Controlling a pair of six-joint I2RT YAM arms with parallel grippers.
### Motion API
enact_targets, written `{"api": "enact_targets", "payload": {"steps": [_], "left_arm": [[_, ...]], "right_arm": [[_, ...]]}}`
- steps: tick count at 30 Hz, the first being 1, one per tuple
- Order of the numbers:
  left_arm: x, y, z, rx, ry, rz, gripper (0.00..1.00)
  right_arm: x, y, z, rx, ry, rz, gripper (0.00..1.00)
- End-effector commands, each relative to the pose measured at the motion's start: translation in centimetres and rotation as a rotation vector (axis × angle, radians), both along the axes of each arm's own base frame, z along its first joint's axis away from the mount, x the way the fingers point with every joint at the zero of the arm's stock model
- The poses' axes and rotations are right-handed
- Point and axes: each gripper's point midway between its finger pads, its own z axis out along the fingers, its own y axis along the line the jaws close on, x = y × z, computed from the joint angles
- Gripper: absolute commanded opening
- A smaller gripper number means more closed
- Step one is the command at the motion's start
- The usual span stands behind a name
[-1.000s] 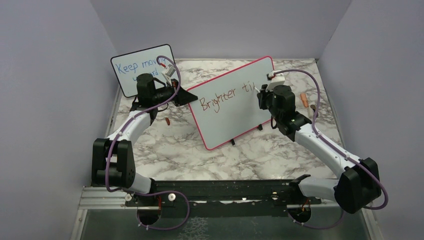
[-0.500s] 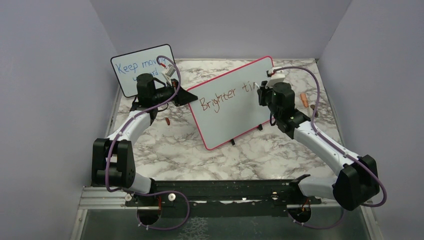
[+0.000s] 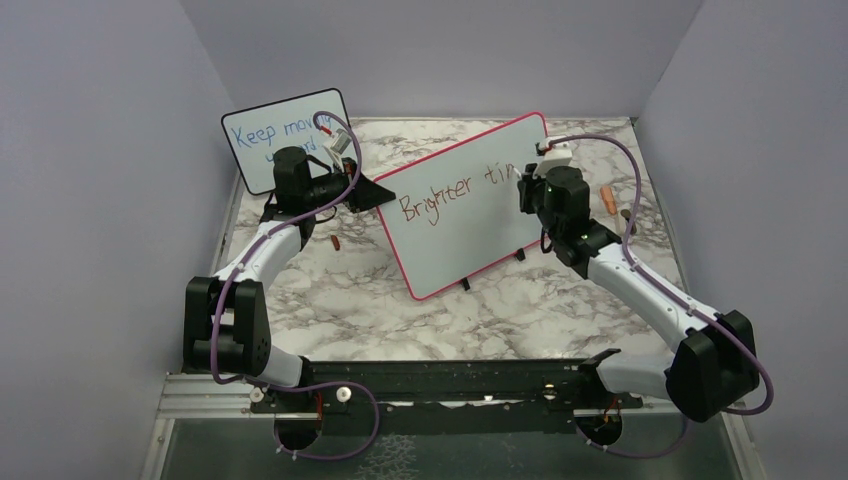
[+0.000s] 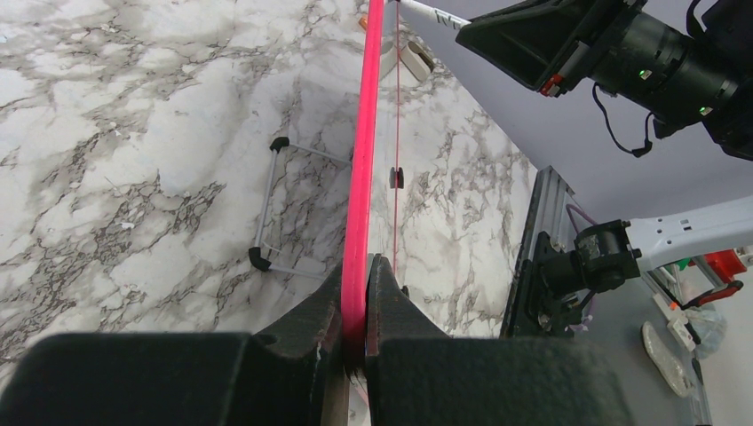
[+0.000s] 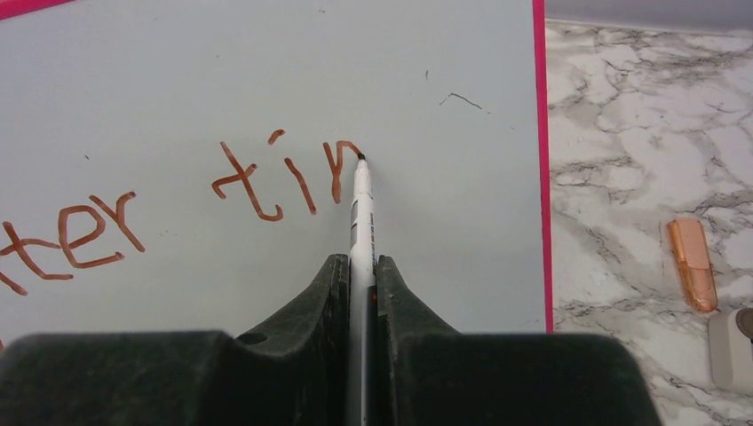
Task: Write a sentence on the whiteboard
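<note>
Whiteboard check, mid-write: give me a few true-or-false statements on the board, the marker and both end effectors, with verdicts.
1. The right end effector grips a marker whose tip touches the whiteboard. True.
2. The left end effector is open and clear of the whiteboard. False: it is shut on the board's pink frame edge.
3. The sentence is complete. False: only "Brighter ti" and the start of the next letter are written.
4. An orange cap lies on the table, to the right of the whiteboard. True.
</note>
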Motion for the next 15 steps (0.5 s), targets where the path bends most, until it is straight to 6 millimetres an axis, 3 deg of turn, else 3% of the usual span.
{"api": "enact_targets", "payload": {"steps": [1,6,15], "left_arm": [[0.47,0.17,-4.25,0.084,0.068,0.04,0.0],[0.44,0.2,-4.22,0.083,0.069,0.04,0.0],[0.4,0.18,-4.26,0.082,0.07,0.038,0.0]], "right_arm": [[-0.86,-0.61,-1.29,0.005,0.04,-0.015,0.01],[-1.46,-0.9,-2.05,0.0,0.058,-0.018,0.01],[-1.11,-0.71,-1.21,0.011,0.033,-0.014,0.01]]}}
